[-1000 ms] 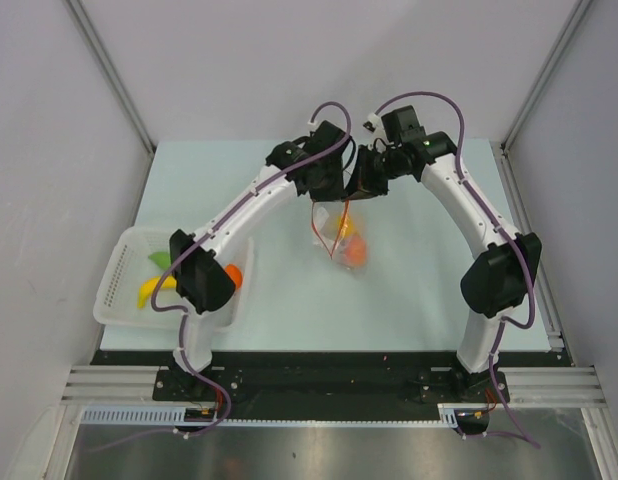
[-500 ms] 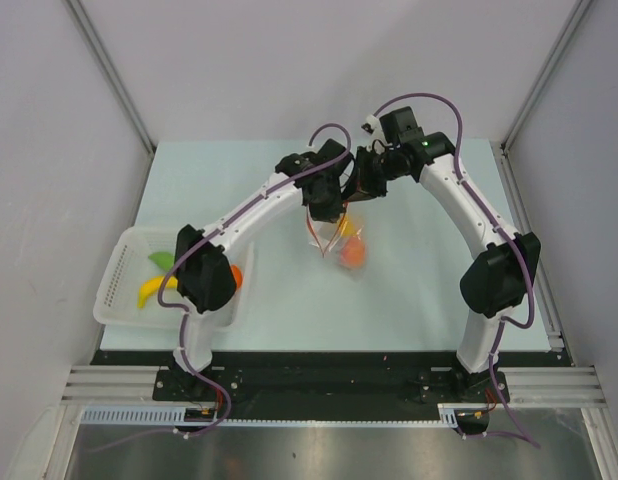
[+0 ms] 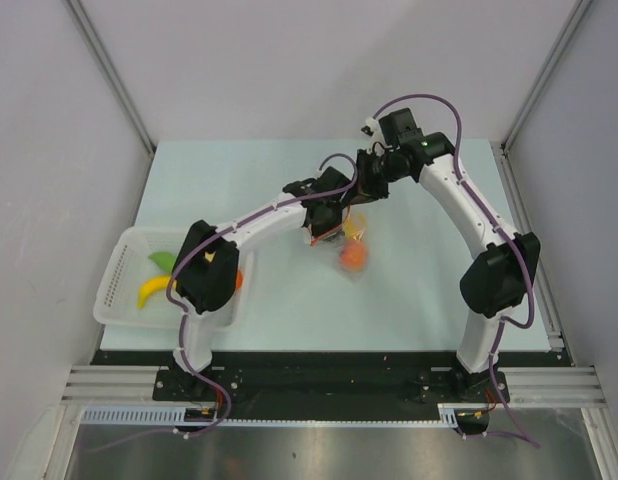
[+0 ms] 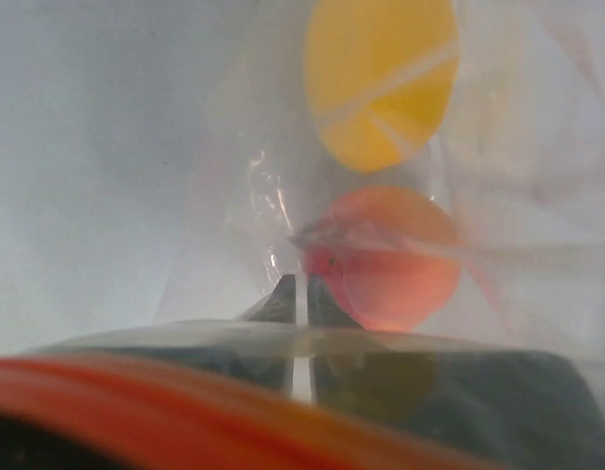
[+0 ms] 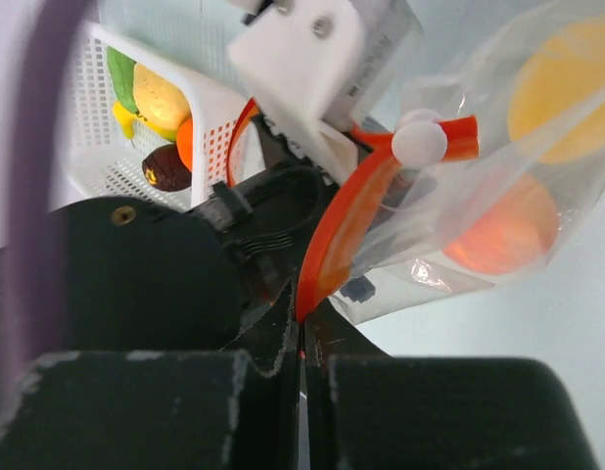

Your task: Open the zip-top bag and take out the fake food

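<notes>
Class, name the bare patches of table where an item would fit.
Bare: table beyond the basket, far left; the near strip between left arm and right arm, before the zip-top bag. Crowded: far centre, around the bag.

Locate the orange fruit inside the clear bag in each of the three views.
Top view: orange fruit just right of picture centre.
Left wrist: orange fruit centre right.
Right wrist: orange fruit at the right, mid-height.
Shared landmark: yellow fruit beside it.
</notes>
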